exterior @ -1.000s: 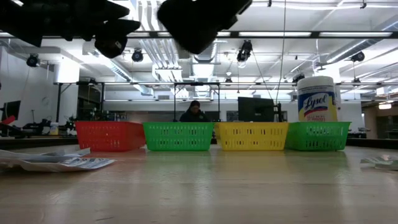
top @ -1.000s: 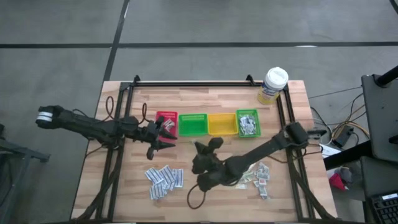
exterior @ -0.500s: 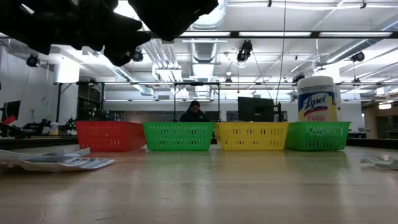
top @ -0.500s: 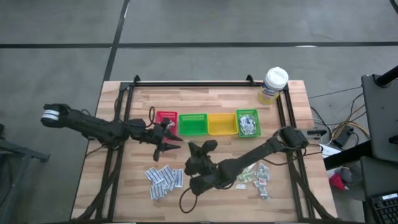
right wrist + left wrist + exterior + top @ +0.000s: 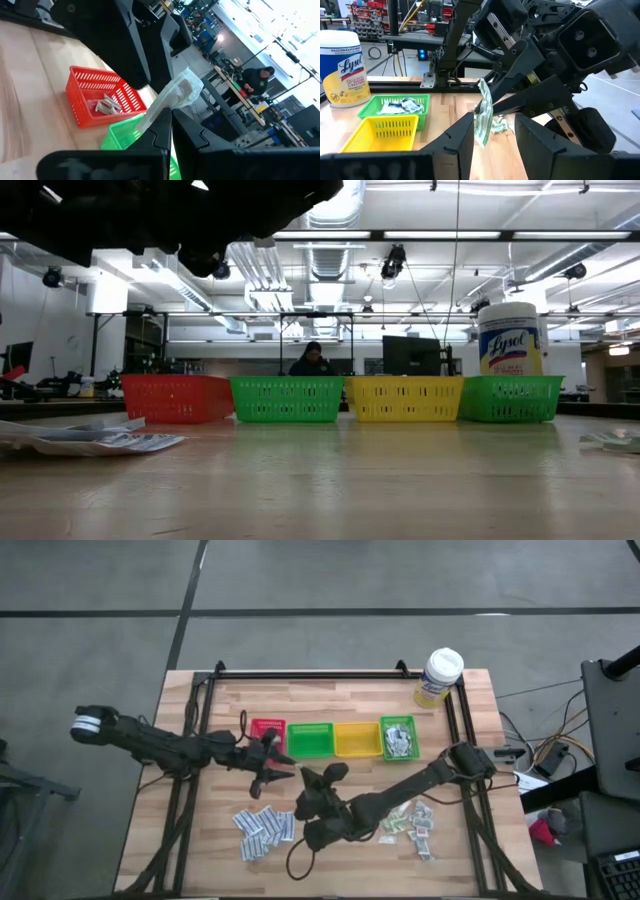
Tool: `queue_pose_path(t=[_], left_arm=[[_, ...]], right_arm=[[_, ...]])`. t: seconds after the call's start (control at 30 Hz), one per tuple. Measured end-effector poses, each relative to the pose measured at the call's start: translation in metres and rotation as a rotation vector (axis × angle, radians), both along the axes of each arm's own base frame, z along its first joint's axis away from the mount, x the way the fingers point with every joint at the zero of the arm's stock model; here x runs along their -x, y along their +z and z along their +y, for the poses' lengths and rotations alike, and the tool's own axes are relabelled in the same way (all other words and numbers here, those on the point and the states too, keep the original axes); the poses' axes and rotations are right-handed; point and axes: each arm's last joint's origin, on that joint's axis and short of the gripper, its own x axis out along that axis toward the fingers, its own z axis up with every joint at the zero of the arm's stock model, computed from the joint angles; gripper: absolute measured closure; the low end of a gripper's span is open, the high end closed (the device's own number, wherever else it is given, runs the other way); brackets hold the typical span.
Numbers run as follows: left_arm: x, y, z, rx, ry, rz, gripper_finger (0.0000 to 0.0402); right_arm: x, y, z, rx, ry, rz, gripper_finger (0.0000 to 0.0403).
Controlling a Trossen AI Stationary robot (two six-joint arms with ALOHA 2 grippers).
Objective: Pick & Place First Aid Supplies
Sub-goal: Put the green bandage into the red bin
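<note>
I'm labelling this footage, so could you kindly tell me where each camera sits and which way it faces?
High: overhead, straight down; both arms, four bins.
Low: table height, level across; arms overhead, wipes tub.
Left wrist: past the open left gripper at the right gripper, shut on a pale green sachet.
Right wrist: past its own fingers toward the red bin.
Both wrist views share the sachet.

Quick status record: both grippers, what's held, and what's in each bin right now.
right gripper: shut on a pale green sachet, raised mid-table
left gripper: open, empty, facing the sachet
red bin: a few sachets
green bin: looks empty
yellow bin: looks empty
far-right green bin: several sachets
loose piles: two, on the table's near half
</note>
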Motion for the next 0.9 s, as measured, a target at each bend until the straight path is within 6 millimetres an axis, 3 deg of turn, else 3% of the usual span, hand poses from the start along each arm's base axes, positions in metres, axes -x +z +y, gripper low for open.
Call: queue_pose_path(t=[0.67, 0.9], left_arm=[[-0.013, 0.008, 0.001, -0.002, 0.053, -0.005, 0.0265], [-0.013, 0.008, 0.000, -0.001, 0.052, -0.005, 0.0306]], right_arm=[[-0.002, 0.001, 0.001, -0.020, 0.024, -0.005, 0.0394], [-0.002, 0.001, 0.001, -0.020, 0.024, -0.005, 0.0394]])
